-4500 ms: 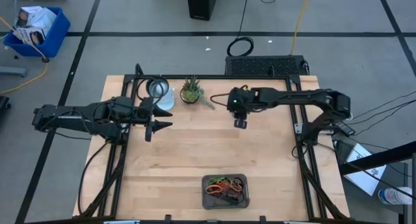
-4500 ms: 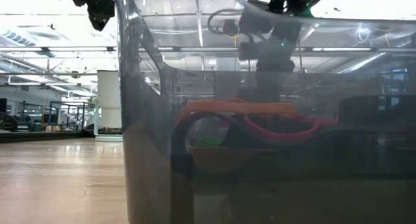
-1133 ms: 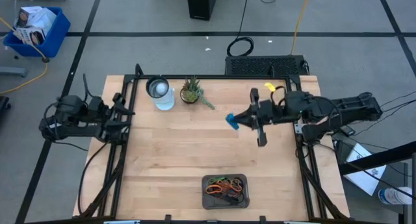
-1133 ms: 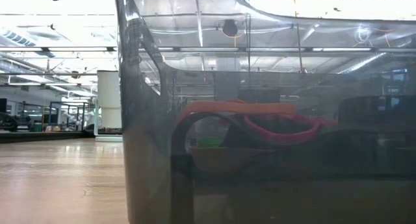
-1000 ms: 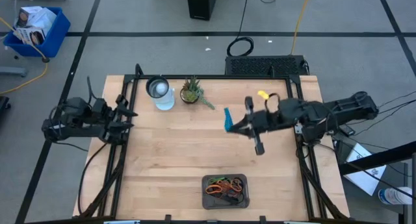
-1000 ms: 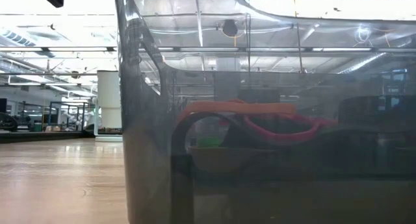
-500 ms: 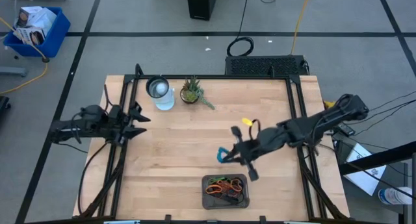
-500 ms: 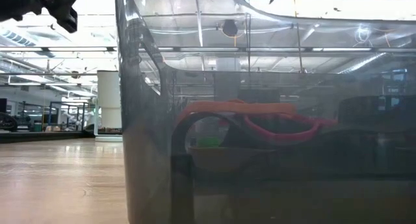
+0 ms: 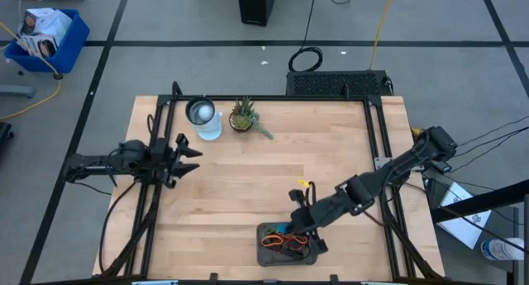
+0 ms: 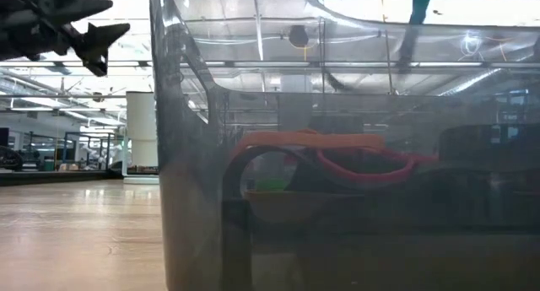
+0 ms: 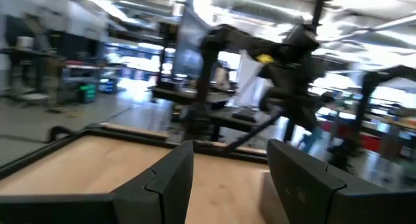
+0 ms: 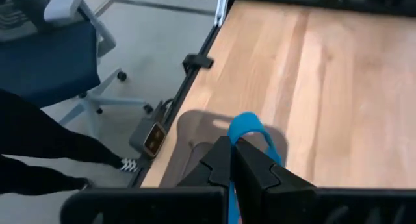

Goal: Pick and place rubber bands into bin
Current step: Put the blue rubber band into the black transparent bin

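The bin (image 9: 261, 245), a small dark tray near the table's near edge, holds several orange, red and black rubber bands (image 9: 287, 243); in the low view they show through its wall (image 10: 194, 198). My right gripper (image 9: 289, 226) hangs over the bin's far left part, shut on a blue rubber band (image 12: 249, 129). The band also shows as a teal strip (image 10: 419, 4) above the bin. My left gripper (image 9: 187, 153) waits open and level at the table's left edge, with nothing between its fingers (image 11: 170, 178). My right gripper pinches the blue rubber band between its two shut fingertips (image 12: 224, 160). The band's loop (image 12: 255, 134) sticks out past the tips. The fingers slant down from the table's far right. The band is lifted clear, above the bin.
A glass cup (image 9: 202, 116) and a small potted plant (image 9: 243, 116) stand at the far left of the table. Black frame rails (image 9: 385, 198) run along both sides. Beyond the table edge, an office chair (image 12: 52, 49) and a person's dark leg (image 12: 45, 152) show.
My right gripper has swung from the middle of the table toward the near edge and up, tipping its fingers downward, still shut on the blue band, and now stands over the bin. My left gripper has sunk and gone a little toward the table's left, staying open.
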Available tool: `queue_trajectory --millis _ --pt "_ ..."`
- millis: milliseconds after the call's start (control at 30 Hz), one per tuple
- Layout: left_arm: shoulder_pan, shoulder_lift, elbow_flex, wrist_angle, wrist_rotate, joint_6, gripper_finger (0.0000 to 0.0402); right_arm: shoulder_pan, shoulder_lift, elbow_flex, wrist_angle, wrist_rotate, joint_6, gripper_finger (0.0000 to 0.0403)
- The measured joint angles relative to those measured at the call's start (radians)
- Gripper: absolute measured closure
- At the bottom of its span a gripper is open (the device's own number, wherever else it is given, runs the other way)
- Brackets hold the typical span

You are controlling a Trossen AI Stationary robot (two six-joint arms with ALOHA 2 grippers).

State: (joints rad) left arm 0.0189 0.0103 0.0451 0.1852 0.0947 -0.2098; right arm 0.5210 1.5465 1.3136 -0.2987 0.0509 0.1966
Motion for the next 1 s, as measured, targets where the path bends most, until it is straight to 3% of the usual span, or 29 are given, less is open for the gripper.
queue_trajectory --millis 133,467,733,1000 --pt "0.000 0.002 -0.003 -0.014 -0.070 0.015 0.0199 0.027 0.026 0.000 -0.027 0.000 0.052 0.0403" --pt "0.000 0.002 -0.003 -0.042 -0.071 0.004 0.0199 0.085 0.146 0.000 -0.058 -0.014 0.120 0.0403" --pt "0.000 0.002 -0.003 -0.044 -0.097 -0.024 0.0199 0.039 0.226 0.000 -0.087 -0.104 0.233 0.0403" --pt "0.000 0.002 -0.003 -0.063 -0.097 -0.073 0.0199 0.006 0.306 -0.001 -0.105 -0.101 0.214 0.0403"
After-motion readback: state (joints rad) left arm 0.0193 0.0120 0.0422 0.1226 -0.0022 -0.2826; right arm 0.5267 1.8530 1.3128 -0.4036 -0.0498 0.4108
